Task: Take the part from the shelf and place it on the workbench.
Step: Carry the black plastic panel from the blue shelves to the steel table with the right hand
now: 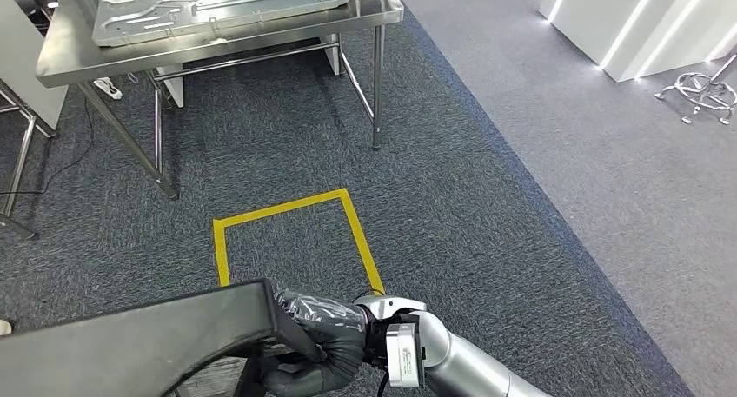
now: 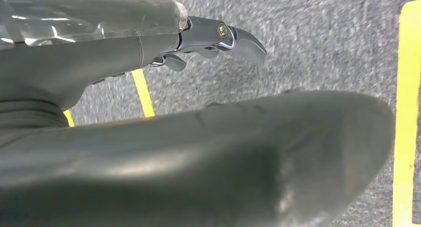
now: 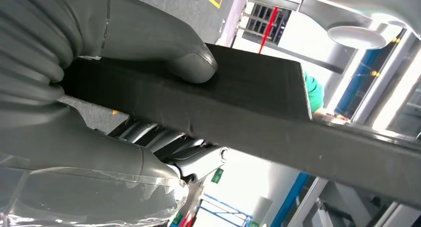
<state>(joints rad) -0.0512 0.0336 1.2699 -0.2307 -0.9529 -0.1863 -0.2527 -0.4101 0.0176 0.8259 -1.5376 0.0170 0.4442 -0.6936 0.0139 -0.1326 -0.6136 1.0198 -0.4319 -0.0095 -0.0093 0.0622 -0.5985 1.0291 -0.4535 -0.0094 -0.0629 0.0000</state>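
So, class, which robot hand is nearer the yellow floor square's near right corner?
Right. The right hand, gripping the dark part, sits beside that corner; the left hand lies off along the part, away from it.

You won't find any text you can read: the label on the wrist module (image 1: pixel 404 355) is too small, and the green sign (image 3: pixel 217 175) overhead is blurred

Part (image 1: pixel 130 345) cut off at frame edge; workbench (image 1: pixel 217 41) cropped.

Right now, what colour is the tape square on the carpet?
Yellow; the tape square shows best in the head view, an outline on the dark grey carpet.
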